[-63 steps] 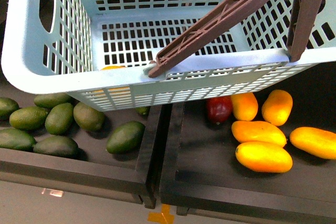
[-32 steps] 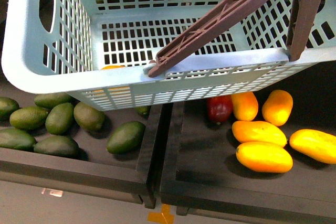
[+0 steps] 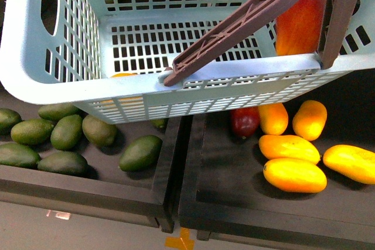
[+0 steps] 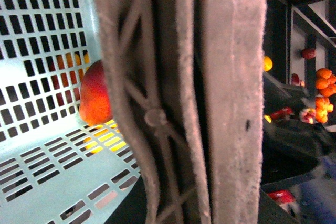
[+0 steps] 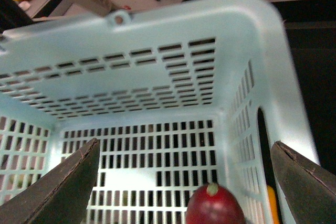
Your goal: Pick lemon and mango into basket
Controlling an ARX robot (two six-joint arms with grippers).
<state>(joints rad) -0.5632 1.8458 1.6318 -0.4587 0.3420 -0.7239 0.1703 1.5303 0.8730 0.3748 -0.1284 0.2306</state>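
Mango (image 5: 215, 206) upright in basket (image 5: 220, 14); stem up

Mango (image 3: 296, 27) now inside basket (image 3: 35, 57) (right side, behind handle (image 3: 234, 24)).

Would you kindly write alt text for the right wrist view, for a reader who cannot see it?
A dark red mango, stem end showing, sits between the fingers of the wide-open right pincer, touching neither. Behind it is the slotted floor of the pale aqua basket, whose walls fill most of the frame.
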